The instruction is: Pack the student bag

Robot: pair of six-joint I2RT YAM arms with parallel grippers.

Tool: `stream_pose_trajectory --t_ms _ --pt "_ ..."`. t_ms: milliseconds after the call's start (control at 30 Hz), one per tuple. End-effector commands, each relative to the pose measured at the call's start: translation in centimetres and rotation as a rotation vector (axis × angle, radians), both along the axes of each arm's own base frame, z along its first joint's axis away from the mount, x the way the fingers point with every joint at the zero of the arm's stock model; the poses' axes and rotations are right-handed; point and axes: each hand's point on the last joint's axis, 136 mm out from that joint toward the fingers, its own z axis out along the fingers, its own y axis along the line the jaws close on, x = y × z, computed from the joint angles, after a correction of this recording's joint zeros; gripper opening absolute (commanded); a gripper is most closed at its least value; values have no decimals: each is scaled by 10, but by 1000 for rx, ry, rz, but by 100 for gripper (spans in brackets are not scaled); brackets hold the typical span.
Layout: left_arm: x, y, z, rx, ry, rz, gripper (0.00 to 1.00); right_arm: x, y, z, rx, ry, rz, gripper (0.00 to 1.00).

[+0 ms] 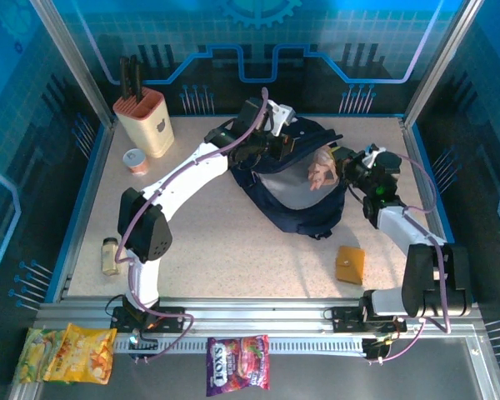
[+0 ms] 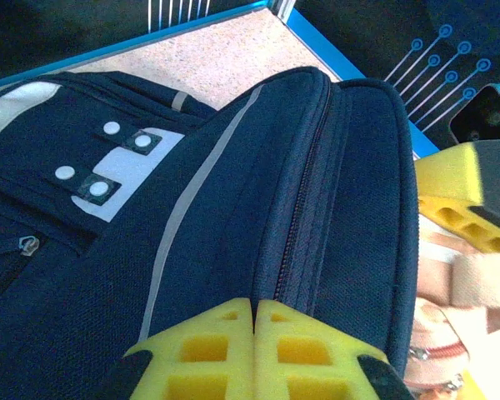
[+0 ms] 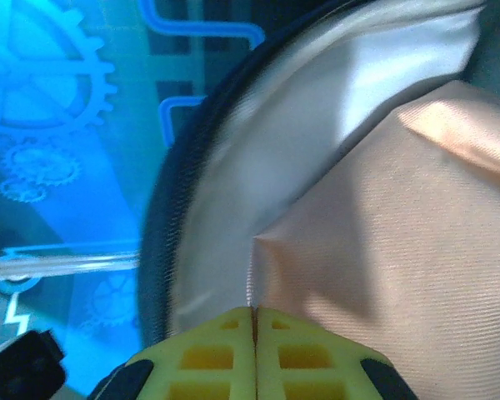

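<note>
1. The student bag [image 1: 304, 218] lies at the back middle of the surface [image 1: 233, 250], with its mouth open and its pale lining showing.
2. The left gripper [image 2: 254, 307] has its fingers closed on the bag's zip-edged rim and appears to be lifting the mouth open.
3. The right gripper [image 3: 254, 315] has its fingers pressed together on a fold of a peach cloth item [image 3: 383, 250], right at the opening against the lining.
4. The step in hand looks like feeding that cloth inside. To do it well, the left fingers should hold the rim high and taut so the mouth gapes. The right should carry the cloth deep past the rim before letting go, so nothing drapes over the zip.
5. The two grippers sit near each other at the rim, so the right needs a path that does not knock the left's hold.
6. Writing: a purple packet [image 1: 237, 363] on the near rail carries white lettering too small to read with confidence. The yellow packets [image 1: 67, 354] are no clearer, and the bag shows no readable label.
</note>
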Motion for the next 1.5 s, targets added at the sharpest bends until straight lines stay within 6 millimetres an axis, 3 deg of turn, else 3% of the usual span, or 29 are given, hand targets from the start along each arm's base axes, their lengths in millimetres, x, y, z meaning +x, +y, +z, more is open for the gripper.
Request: stream_pose_trajectory --t_ms 0,100,167,367,500,700,867,1033,1200,1333,1467 --pt "5 12 67 -99 -144 59 0 -4 22 60 51 -151 88 2" --pt "11 18 71 -121 -142 93 0 -7 30 69 89 -163 114 2" --pt "13 21 76 -143 -144 102 0 -7 32 62 91 -143 116 2" --pt "11 20 78 -161 -143 94 0 4 22 6 89 -34 66 2" --pt "10 23 76 -155 -141 101 0 13 4 -24 81 -1 11 2" --pt "12 28 74 -151 -134 114 0 5 -26 -60 -6 86 -45 8" --pt "15 26 62 -137 -107 111 0 -15 -45 -84 -102 194 -42 22" --pt "19 22 52 -122 -64 112 0 -39 -56 -102 -84 303 -49 39" --pt "24 16 42 -109 -26 101 0 -61 -51 -107 -57 365 -15 58" --pt "26 13 37 -103 -14 98 0 -79 -45 -113 -34 397 2 63" --pt "30 10 32 -98 -5 96 0 -92 -44 -122 -139 398 40 69"
